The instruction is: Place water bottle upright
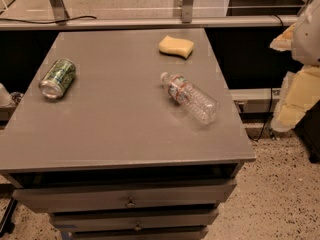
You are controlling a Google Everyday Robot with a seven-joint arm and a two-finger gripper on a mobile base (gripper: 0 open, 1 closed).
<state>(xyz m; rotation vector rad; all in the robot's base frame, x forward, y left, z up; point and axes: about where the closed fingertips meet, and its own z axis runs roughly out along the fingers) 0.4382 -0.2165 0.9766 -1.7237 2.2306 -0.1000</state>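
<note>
The water bottle (pixel 190 98) lies on its side on the right half of the grey cabinet top (pixel 115 134). It is clear and ribbed, and its white cap points to the far left. Its red, white and blue label band is near the cap end. My gripper (pixel 286 74) hangs at the right edge of the view, beyond the cabinet's right side and well away from the bottle. Its two yellowish fingers (pixel 296 101) stand apart with nothing between them.
A green drink can (pixel 58 78) lies on its side at the left of the top. A yellow sponge (pixel 176 46) sits at the far right. Drawers (pixel 130 201) run below the front edge. A rail (pixel 150 23) runs behind, and speckled floor (pixel 280 194) lies to the right.
</note>
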